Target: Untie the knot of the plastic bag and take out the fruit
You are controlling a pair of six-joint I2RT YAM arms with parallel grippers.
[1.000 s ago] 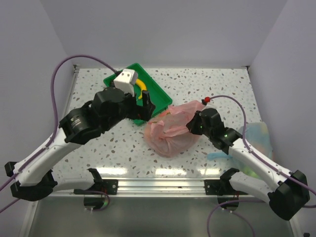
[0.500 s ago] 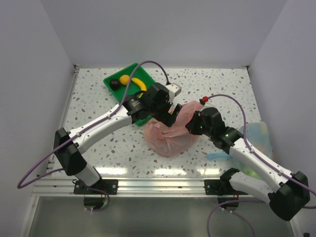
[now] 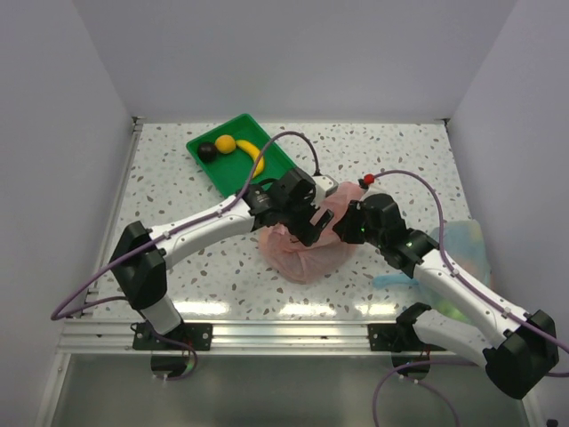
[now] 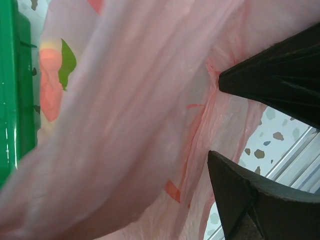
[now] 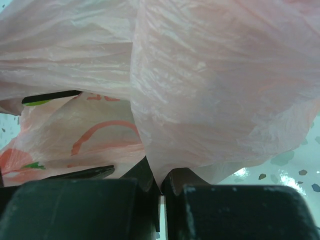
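The plastic bag (image 3: 307,247) lies in the middle of the bench (image 3: 382,151). Behind it and to the left sits the tray (image 3: 238,178), touching the bag's far edge. In the tray lie a banana (image 3: 255,156), a round fruit (image 3: 206,151) and an oval one (image 3: 226,142) between them. The left pincer (image 3: 313,224) rests on the bag's top, and the right pincer (image 3: 341,229) is at its right side. A second bag (image 3: 464,242) lies at the right edge, well apart.

Far-left area of the speckled table (image 3: 373,151): green tray (image 3: 233,173) containing a curved banana (image 3: 254,153) and a near-black round fruit (image 3: 206,151). Right edge: pale blue bag (image 3: 468,240).
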